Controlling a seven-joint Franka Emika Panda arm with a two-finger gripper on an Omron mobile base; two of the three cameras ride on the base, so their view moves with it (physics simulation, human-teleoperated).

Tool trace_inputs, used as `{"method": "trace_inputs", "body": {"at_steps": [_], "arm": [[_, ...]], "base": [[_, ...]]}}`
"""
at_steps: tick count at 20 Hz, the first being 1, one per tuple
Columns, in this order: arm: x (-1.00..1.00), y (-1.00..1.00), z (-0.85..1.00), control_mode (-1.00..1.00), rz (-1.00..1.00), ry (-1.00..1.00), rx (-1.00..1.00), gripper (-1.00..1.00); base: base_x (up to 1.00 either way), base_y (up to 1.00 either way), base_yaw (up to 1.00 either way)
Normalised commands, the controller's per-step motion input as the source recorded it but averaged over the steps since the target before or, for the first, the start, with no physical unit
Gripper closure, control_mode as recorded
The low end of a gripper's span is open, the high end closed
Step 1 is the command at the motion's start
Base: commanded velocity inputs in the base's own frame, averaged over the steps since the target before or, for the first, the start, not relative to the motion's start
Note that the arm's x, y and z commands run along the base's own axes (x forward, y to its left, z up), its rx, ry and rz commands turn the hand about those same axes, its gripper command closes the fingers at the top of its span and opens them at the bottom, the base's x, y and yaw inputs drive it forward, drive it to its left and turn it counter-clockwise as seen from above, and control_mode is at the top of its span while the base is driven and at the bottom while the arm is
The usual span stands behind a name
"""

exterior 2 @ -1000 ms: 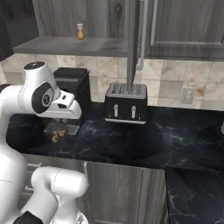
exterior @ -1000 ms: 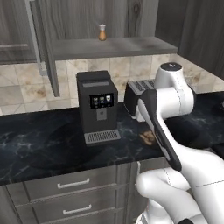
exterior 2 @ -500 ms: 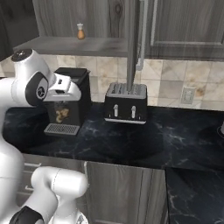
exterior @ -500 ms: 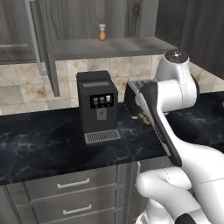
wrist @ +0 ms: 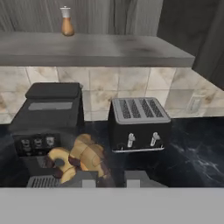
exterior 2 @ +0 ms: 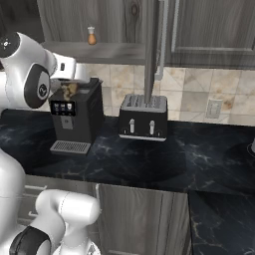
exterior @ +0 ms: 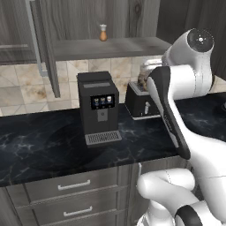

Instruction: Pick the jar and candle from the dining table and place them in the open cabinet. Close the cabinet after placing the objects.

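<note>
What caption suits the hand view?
Gripper carries the jar toward the cabinet shelf, above coffee machine and toaster.

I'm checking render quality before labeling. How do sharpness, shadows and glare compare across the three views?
Left base view: sharp, even light, soft shadow under the cabinet shelf. Right base view: equally sharp, no glare on the toaster. Hand view: softest; the jar held in the shut gripper is a blurry brownish mass at the bottom.

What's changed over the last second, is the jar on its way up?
The claw, shut on the jar, rose from counter level by the coffee machine to just under the cabinet shelf. Nothing was released. The coffee machine, toaster and small orange item on the shelf stayed put.
</note>
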Motion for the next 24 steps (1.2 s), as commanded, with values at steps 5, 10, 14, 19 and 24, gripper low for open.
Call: {"method": "trace_inputs", "body": {"at_steps": [5,10,14,19,24], "arm": [[-0.2,0.0,1.0,-1.0,-0.04,-0.29,0.02,1.0],[0.04,0.0,0.64,-1.0,0.0,-0.17,-0.13,1.0],[0.71,0.0,0.11,-1.0,0.0,-0.02,-0.14,1.0],[0.88,0.04,0.0,-1.0,0.0,-0.07,-0.13,1.0],[0.78,0.08,0.0,-1.0,0.0,-0.15,-0.09,1.0]], "base": [[0.0,0.0,0.0],[0.0,0.0,0.0],[0.0,0.0,0.0],[0.0,0.0,0.0],[0.0,0.0,0.0]]}}
